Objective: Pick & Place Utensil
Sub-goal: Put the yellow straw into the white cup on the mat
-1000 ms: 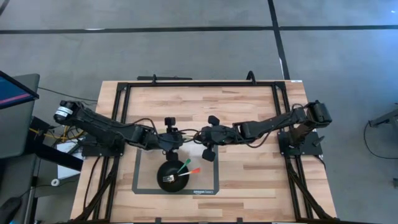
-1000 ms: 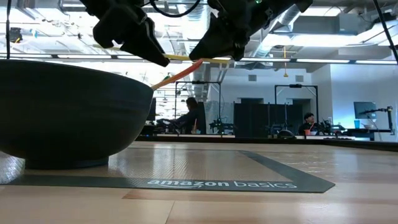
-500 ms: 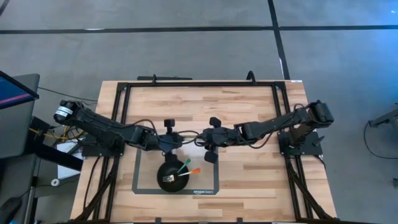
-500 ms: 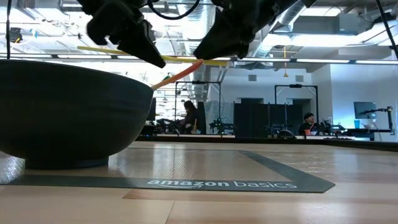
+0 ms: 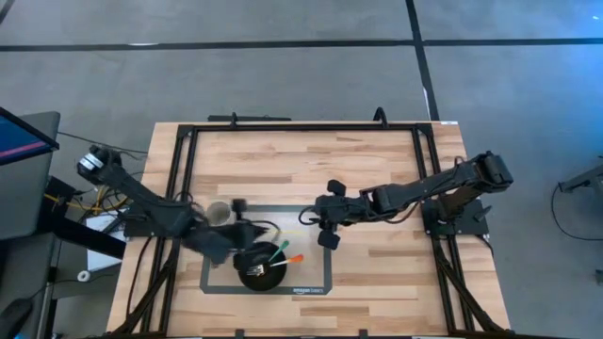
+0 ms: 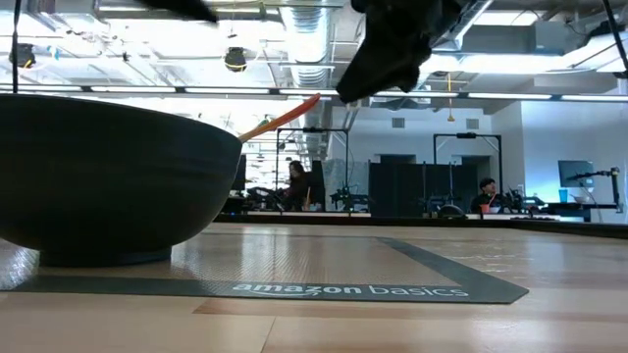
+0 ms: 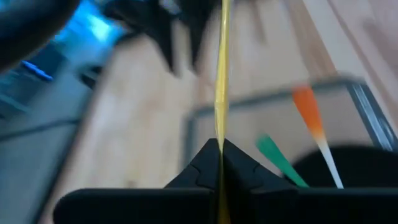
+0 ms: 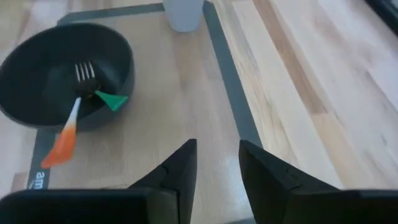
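A black bowl (image 5: pixel 261 269) (image 8: pixel 65 71) stands on a grey mat (image 5: pixel 316 273). In it lie a fork with an orange handle (image 8: pixel 67 134) and a green-handled utensil (image 8: pixel 112 101), their handles leaning on the rim. My left gripper (image 7: pixel 219 148) hangs just beyond the bowl's far rim (image 5: pixel 247 235), shut on a thin yellow utensil (image 7: pixel 221 74). My right gripper (image 8: pixel 217 163) is open and holds nothing; it hovers over the mat's far right part (image 5: pixel 325 218). In the low view only the right gripper (image 6: pixel 392 49) shows well. My left gripper pinches the thin yellow utensil's shaft (image 7: pixel 219 127) between its two fingertips. The utensil runs straight on ahead of the fingers, along them, toward the right gripper. It is lifted clear of the table and the bowl. Which end the fingers have does not show.
A pale cup (image 5: pixel 219 213) (image 8: pixel 183 14) stands on the mat's far left corner, close to the left arm. Black frame rails (image 5: pixel 301 127) run around the wooden table. Bare wood lies right of the mat (image 5: pixel 386 264).
The yellow utensil, which spanned both grippers, has gone off with the left gripper alone. The left arm has swung fast toward the table's near left, to the bowl's far rim, mostly leaving the low view. The right gripper has drawn back slightly toward the table's right.
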You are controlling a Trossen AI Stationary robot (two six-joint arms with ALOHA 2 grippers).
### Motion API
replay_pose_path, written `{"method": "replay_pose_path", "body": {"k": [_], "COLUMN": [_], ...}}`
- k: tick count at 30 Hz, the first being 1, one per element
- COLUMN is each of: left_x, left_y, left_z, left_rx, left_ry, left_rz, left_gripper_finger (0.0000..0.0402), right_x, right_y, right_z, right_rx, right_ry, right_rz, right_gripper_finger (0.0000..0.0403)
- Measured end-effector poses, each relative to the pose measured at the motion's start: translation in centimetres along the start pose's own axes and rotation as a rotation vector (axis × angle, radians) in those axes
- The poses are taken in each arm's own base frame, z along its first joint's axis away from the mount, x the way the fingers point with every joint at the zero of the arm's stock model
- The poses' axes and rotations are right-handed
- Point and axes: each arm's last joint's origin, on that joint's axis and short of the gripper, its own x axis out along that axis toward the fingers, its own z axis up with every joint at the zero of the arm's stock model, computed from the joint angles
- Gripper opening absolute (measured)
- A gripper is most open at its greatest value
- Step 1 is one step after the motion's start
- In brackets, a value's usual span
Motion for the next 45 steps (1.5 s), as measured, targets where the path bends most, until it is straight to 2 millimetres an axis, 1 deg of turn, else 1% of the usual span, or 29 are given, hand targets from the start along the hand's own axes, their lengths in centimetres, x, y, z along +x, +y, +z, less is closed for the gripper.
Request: {"method": "replay_pose_path", "body": {"k": [3,5,7,9,11,13,16,18,20,23,25,28,31,35,37,40,42,45], "left_x": [-4.0,-6.7,-8.7,-9.6,-9.7,-9.2,-8.2,-7.6,-7.2,-7.2,-7.4,-7.5,-6.9,-5.6,-5.3,-5.0,-4.9,-4.5], "left_y": [0.9,1.8,2.8,3.4,3.6,3.7,3.6,3.4,3.3,3.2,3.3,3.6,3.7,3.7,4.1,4.4,4.7,5.2], "left_z": [0.8,0.7,-0.1,-1.7,-3.7,-5.8,-8.3,-9.6,-10.5,-10.7,-10.5,-10.6,-11.4,-13.4,-13.4,-13.3,-13.3,-13.4], "left_rx": [-0.043,-0.093,-0.182,-0.255,-0.311,-0.347,-0.393,-0.428,-0.452,-0.413,-0.365,-0.275,-0.228,-0.230,-0.243,-0.244,-0.302,-0.445], "left_ry": [-0.126,-0.202,-0.267,-0.301,-0.324,-0.339,-0.369,-0.396,-0.439,-0.584,-0.704,-0.820,-0.878,-0.891,-0.892,-0.925,-0.926,-0.905], "left_rz": [0.116,0.155,0.159,0.157,0.188,0.239,0.298,0.311,0.288,0.131,0.052,0.038,0.020,0.032,0.058,0.026,0.014,0.029], "left_gripper_finger": [0.0004,0.0005,0.0005,0.0004,0.0004,0.0004,0.0004,0.0003,0.0003,0.0004,0.0004,0.0003,0.0004,0.0003,0.0003,0.0003,0.0003,0.0003], "right_x": [-0.6,-0.7,-0.8,-0.8,-0.8,-0.7,-0.7,-0.7,-0.7,-0.1,0.5,1.8,3.3,4.5,4.7,4.6,4.3,3.9], "right_y": [-0.3,-0.2,-0.3,-0.2,-0.2,-0.2,-0.2,-0.2,-0.1,-0.2,-0.2,-0.1,0.1,0.3,0.1,-0.2,-0.5,-0.6], "right_z": [-0.3,-0.1,-0.1,0.2,0.2,0.3,0.3,0.4,0.7,1.4,2.1,3.4,4.2,3.8,3.6,3.8,4.0,4.2], "right_rx": [0.050,0.081,0.082,0.092,0.093,0.097,0.097,0.101,0.108,0.116,0.118,0.092,0.059,0.031,0.028,0.032,0.035,0.038], "right_ry": [0.039,0.023,0.027,-0.004,-0.007,-0.015,-0.016,-0.027,-0.053,-0.123,-0.206,-0.370,-0.501,-0.497,-0.479,-0.486,-0.487,-0.494], "right_rz": [-0.013,-0.009,-0.010,0.000,0.001,0.003,0.003,0.007,0.015,0.026,0.038,0.054,0.092,0.128,0.125,0.120,0.116,0.116], "right_gripper_finger": [0.0110,0.0108,0.0108,0.0108,0.0108,0.0108,0.0108,0.0108,0.0108,0.0108,0.0108,0.0108,0.0107,0.0107,0.0107,0.0107,0.0107,0.0107]}}
